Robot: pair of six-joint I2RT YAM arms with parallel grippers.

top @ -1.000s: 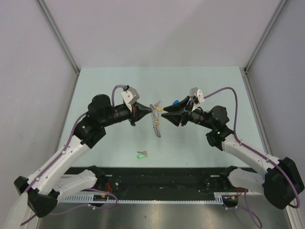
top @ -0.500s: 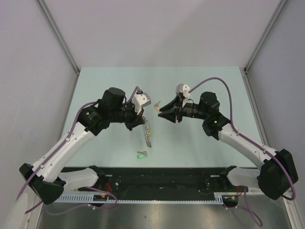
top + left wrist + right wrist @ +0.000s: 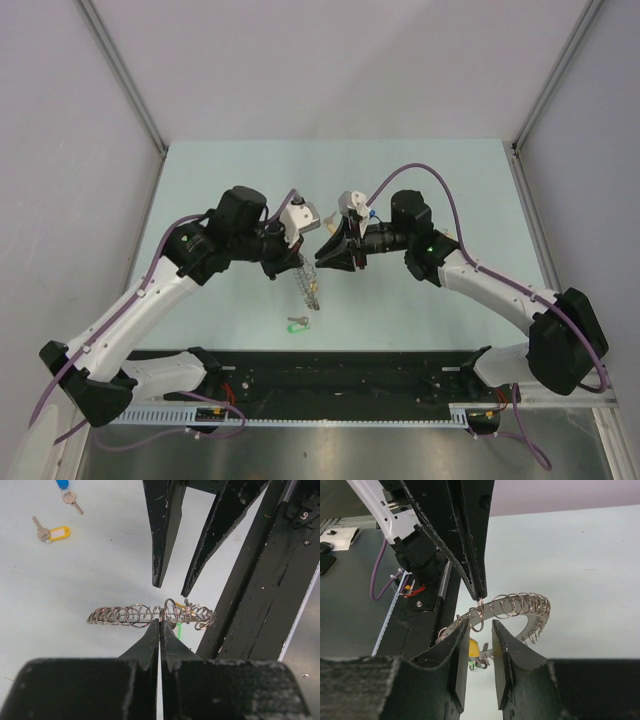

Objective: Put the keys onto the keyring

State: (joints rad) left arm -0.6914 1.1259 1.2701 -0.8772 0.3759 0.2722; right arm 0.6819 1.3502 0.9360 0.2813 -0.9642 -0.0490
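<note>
The keyring (image 3: 131, 615) is a curved metal band fringed with small split rings; it hangs from my left gripper (image 3: 160, 622), which is shut on it, above the table (image 3: 210, 180). My right gripper (image 3: 481, 632) faces the left one, its fingers (image 3: 460, 652) standing apart on either side of one dangling ring, not pressing it. From above, both grippers meet at the ring's top (image 3: 308, 283). One of the keys, green-tagged (image 3: 297, 323), lies on the table below. A yellow-tagged key (image 3: 54, 532) and a blue-tagged key (image 3: 70, 495) lie farther back. A yellow tag (image 3: 474, 649) shows under the band.
The table is pale green with grey walls at the left, back and right. A black rail with cabling (image 3: 340, 385) runs along the near edge between the arm bases. The blue-tagged key (image 3: 372, 213) lies just behind the right wrist.
My left gripper has swung the keyring down and left toward the table's near edge. The right gripper followed leftward to the ring, and its jaws have narrowed.
</note>
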